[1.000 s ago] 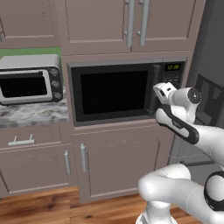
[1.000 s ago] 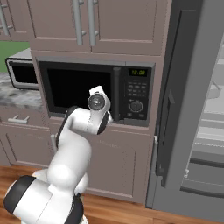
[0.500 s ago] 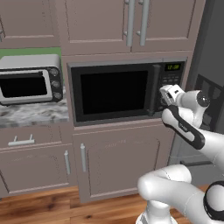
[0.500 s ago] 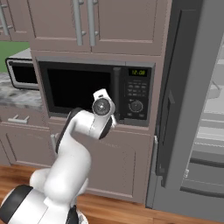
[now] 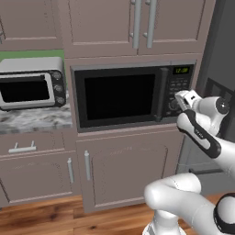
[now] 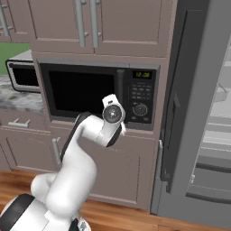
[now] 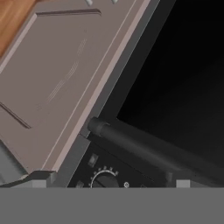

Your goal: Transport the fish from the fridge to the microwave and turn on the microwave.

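By microwave [image 5: 124,95] ctrl panel: hand [image 5: 185,97] open, empty; microwave door shut.

Readable markings, for your record:

1. The microwave [image 6: 100,93]: one green digital display [image 6: 142,74] at the top right corner of its front, above the buttons. In the right base view you can make out green digits that look like 12:00; in the left base view the same display [image 5: 181,70] is too blurred to confirm. Treat the reading as probable, not certain.

2. Its buttons and round knob [image 7: 105,180]: small pale tick marks ring the knob; you cannot read any as characters.

3. You will find no other legible text, brand or label.
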Available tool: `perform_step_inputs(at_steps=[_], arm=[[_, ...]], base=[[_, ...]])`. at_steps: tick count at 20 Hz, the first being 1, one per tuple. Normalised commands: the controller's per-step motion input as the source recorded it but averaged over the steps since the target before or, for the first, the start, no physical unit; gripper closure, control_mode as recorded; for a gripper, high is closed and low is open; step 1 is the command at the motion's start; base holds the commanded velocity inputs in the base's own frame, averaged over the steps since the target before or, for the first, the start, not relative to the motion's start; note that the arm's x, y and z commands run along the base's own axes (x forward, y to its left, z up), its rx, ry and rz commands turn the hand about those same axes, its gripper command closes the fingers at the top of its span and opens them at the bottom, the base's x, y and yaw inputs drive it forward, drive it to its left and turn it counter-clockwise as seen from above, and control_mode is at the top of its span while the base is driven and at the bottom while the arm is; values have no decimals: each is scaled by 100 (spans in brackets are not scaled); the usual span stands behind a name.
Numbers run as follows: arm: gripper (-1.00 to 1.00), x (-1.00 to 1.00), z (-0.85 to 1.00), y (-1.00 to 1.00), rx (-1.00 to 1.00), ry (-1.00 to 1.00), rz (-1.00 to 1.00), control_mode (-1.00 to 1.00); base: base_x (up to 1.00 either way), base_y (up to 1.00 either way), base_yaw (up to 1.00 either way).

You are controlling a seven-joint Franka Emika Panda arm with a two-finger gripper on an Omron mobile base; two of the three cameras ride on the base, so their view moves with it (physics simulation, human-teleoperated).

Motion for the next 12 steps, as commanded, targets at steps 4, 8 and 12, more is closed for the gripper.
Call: perform_step_inputs(at_steps=[4,8,12], arm=[[-100,-15,-1,-22,0,0,0,-100],[-100,-17,-4,-21,0,0,0,-100],[-100,-17,-7,-21,0,0,0,-100]], base=[[0,0,0],[0,0,0],[0,0,0]])
